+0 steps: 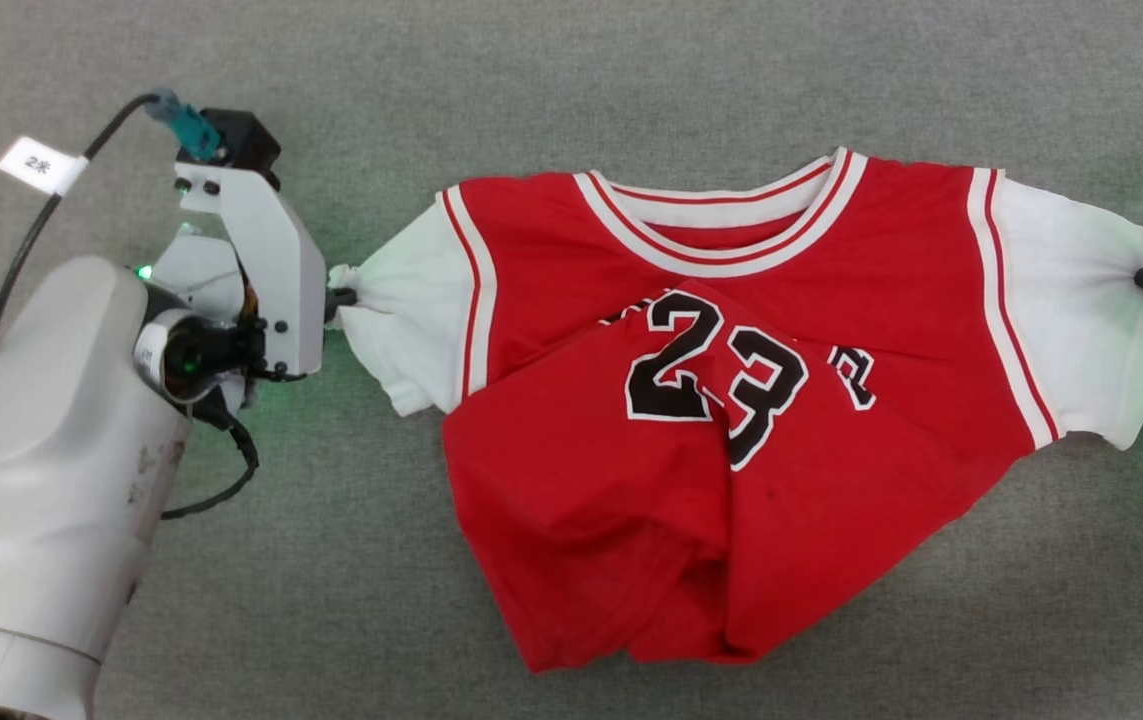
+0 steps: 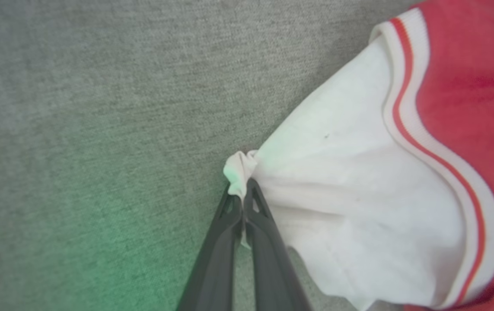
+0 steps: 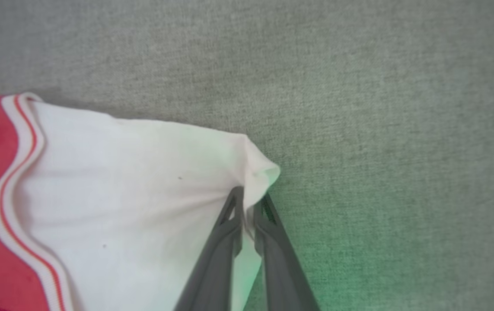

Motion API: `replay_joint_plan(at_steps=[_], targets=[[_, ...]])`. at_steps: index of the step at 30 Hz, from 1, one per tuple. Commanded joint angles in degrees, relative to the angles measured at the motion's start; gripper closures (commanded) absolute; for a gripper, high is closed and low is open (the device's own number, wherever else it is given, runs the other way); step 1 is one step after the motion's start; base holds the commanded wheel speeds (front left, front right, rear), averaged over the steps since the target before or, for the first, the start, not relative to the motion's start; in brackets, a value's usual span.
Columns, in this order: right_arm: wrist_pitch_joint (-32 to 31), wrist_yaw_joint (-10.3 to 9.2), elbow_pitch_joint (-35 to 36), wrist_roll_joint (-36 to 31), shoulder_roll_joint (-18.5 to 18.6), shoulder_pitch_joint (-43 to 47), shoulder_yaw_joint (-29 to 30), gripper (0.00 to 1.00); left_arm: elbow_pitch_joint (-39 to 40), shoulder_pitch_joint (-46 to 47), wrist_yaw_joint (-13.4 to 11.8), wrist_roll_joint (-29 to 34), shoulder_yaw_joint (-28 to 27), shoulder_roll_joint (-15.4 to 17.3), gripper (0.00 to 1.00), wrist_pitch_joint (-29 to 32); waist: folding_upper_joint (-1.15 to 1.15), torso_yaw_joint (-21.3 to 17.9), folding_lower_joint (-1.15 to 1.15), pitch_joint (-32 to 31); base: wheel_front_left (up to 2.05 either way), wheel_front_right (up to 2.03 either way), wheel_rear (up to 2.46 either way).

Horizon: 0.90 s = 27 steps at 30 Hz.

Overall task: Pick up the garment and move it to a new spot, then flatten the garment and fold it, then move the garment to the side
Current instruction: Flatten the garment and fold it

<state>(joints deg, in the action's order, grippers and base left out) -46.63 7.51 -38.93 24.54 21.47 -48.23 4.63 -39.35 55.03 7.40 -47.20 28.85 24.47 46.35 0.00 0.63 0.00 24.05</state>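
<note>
Your left gripper (image 2: 243, 190) and right gripper (image 3: 251, 201) each pinch a white sleeve tip.
Jaws closed on cloth, the right perhaps not fully; the garment (image 1: 731, 330) lies on the grey mat (image 1: 571, 80), hem bunched: flattening, folding and the side move remain.

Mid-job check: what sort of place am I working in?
Likely a robotics lab or test bench: plain grey felt-like surface, a paper-tagged black cable, one red jersey tee with white sleeves laid out.
</note>
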Motion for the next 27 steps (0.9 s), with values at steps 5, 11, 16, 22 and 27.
replay_joint_plan(at_steps=[5, 11, 16, 22, 27], targets=[[0.1, -0.04, -2.0, 0.9, -0.6, -2.3, -1.6, 1.0, -3.1, -1.1, -0.1, -0.5, 1.4, 0.4, 1.0, -0.2, 0.0, -0.3, 0.0, -1.6, 0.0, 0.0, 0.0], [3.2, -0.04, -0.4, 1.9, 0.2, -6.6, -3.8, 1.0, -2.8, 3.8, 0.0, -1.3, 1.1, 0.7, 1.0, -1.6, 0.0, -0.2, 0.0, -5.6, 0.0, 0.0, 0.0], [8.3, -0.04, 1.5, 2.4, 1.1, -10.8, -7.8, 1.0, -2.1, 8.3, 0.0, -1.4, 0.8, 1.0, 1.0, -4.0, 0.0, 0.1, 0.0, -9.3, 0.0, 0.0, 0.0], [16.0, -0.04, 2.1, 2.5, 1.6, -17.3, -12.8, 1.0, -2.7, 14.9, 0.0, -0.2, 1.0, 0.9, 1.0, -8.4, 0.0, 0.7, 0.0, -13.7, 0.0, 0.0, 0.0], [24.2, -0.04, 0.8, 1.0, 1.4, -22.7, -18.0, 1.0, -4.3, 20.0, 0.0, 1.2, 0.9, 0.2, 1.0, -13.8, 0.0, 1.0, 0.0, -17.0, 0.0, 0.0, 0.0]])
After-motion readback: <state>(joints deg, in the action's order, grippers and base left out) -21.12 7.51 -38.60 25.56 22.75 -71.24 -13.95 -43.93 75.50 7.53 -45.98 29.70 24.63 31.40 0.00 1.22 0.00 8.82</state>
